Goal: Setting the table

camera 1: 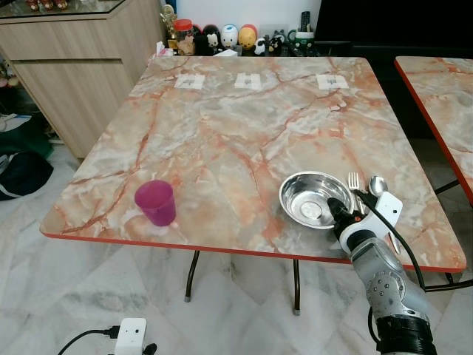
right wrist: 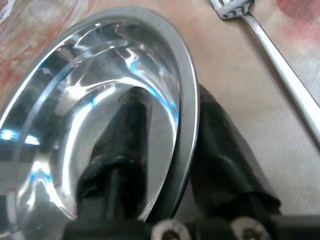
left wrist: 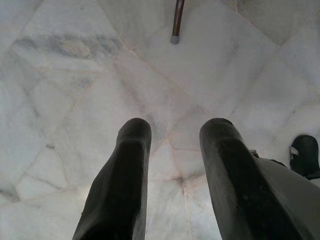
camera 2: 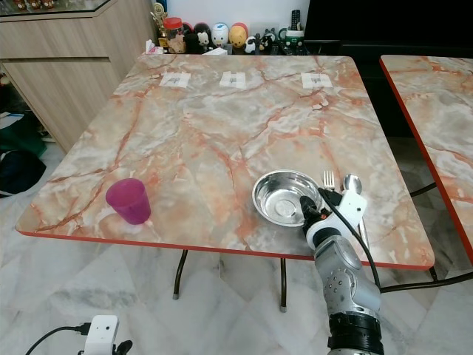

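A steel bowl (camera 1: 310, 196) sits near the front right of the marble table (camera 1: 222, 126). Just right of it lie a fork (camera 1: 354, 181) and a spoon (camera 1: 378, 183). My right gripper (camera 1: 341, 209) is at the bowl's near right rim. In the right wrist view one finger (right wrist: 125, 145) is inside the bowl (right wrist: 90, 90) and the other finger (right wrist: 220, 150) outside, open around the rim, with the fork (right wrist: 280, 55) beside them. A pink cup (camera 1: 156, 202) stands upright at the front left. My left gripper (left wrist: 175, 135) hangs open over the floor.
Three white squares (camera 1: 251, 81) lie along the table's far side, with figurines and jars (camera 1: 229, 37) behind them. A second table (camera 1: 443, 96) stands close on the right, a wooden cabinet (camera 1: 74, 66) on the left. A white device with a cable (camera 1: 131, 336) sits on my left gripper.
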Motion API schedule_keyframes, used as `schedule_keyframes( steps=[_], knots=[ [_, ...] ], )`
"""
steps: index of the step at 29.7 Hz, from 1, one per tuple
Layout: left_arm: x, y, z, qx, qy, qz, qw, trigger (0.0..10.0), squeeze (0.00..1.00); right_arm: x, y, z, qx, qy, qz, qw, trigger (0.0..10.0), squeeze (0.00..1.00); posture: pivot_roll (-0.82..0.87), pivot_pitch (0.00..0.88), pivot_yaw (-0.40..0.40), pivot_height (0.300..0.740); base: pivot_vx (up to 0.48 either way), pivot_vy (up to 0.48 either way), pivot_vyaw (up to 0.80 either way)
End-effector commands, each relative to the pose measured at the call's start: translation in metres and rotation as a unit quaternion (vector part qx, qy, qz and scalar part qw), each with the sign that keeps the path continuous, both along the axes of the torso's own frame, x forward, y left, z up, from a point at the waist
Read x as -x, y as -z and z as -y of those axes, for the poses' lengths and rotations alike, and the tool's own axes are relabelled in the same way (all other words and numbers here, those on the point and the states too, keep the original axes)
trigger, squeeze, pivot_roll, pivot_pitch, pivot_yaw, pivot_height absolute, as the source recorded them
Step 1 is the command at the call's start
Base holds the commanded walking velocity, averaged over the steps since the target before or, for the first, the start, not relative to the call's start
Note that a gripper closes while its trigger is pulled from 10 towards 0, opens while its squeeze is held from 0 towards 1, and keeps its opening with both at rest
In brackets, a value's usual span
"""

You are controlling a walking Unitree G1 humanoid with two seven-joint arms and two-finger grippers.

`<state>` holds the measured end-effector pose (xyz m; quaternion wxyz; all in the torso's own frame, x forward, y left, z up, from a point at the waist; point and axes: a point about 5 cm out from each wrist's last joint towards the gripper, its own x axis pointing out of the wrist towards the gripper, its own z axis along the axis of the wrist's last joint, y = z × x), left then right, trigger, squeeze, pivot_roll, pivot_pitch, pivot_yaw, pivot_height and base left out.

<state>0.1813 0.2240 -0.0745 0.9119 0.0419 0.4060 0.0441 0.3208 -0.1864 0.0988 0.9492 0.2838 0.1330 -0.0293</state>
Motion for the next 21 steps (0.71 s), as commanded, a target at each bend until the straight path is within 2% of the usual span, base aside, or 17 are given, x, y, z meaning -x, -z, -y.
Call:
schedule_keyframes(
  steps=[1,9,11,13,14,16,17,18,20,21],
  knots=[
    [0.006,0.003,-0.002,-0.006,0.001,-0.012,1.000,10.0,0.00,0.000,0.000,-0.001,-0.005,0.000,-0.001,1.000,0.0,0.00,-0.04,0.076,0.032,0.740,0.000,0.000,0.00],
    [0.007,0.003,-0.001,-0.004,0.002,-0.014,1.000,10.0,0.00,0.000,0.001,-0.001,-0.003,0.002,0.000,1.000,0.0,0.00,-0.04,0.072,0.032,0.740,0.000,0.000,0.00],
    [0.007,0.003,-0.001,-0.004,0.003,-0.014,1.000,10.0,0.00,0.000,-0.001,0.000,-0.006,0.010,0.014,1.000,0.0,0.00,-0.04,0.072,0.032,0.740,0.000,0.000,0.00],
    [0.007,0.003,-0.001,-0.004,0.003,-0.015,1.000,10.0,0.00,0.000,-0.011,0.004,0.001,0.039,0.067,0.997,0.0,0.00,-0.04,0.071,0.032,0.740,0.000,0.000,0.00],
    [0.007,0.003,-0.001,-0.004,0.003,-0.015,1.000,10.0,0.00,0.000,-0.011,0.004,0.001,0.039,0.067,0.997,0.0,0.00,-0.04,0.071,0.032,0.740,0.000,0.000,0.00],
    [0.007,0.004,-0.001,-0.005,0.004,-0.015,1.000,10.0,0.00,0.004,-0.021,0.008,0.012,0.074,0.122,0.990,0.0,0.00,-0.04,0.073,0.033,0.740,0.000,0.000,0.00],
    [0.008,0.004,-0.001,-0.006,0.005,-0.016,1.000,10.0,0.00,0.009,-0.023,0.009,0.001,0.092,0.146,0.985,0.9,0.00,-0.04,0.075,0.033,0.740,0.000,0.000,0.00],
    [0.008,0.004,-0.001,-0.006,0.006,-0.016,1.000,10.0,0.00,0.011,-0.023,0.009,-0.003,0.095,0.150,0.984,3.5,0.00,-0.05,0.076,0.034,0.740,0.000,0.000,0.00],
    [0.008,0.004,-0.001,-0.007,0.006,-0.016,1.000,10.0,0.00,0.013,-0.023,0.009,-0.005,0.098,0.153,0.983,3.5,0.00,-0.05,0.076,0.034,0.740,0.000,0.000,0.00],
    [0.008,0.004,-0.001,-0.008,0.007,-0.017,1.000,10.0,0.00,0.014,-0.023,0.009,-0.004,0.099,0.158,0.983,7.7,0.00,-0.05,0.076,0.034,0.740,0.000,0.000,0.00]
  ],
)
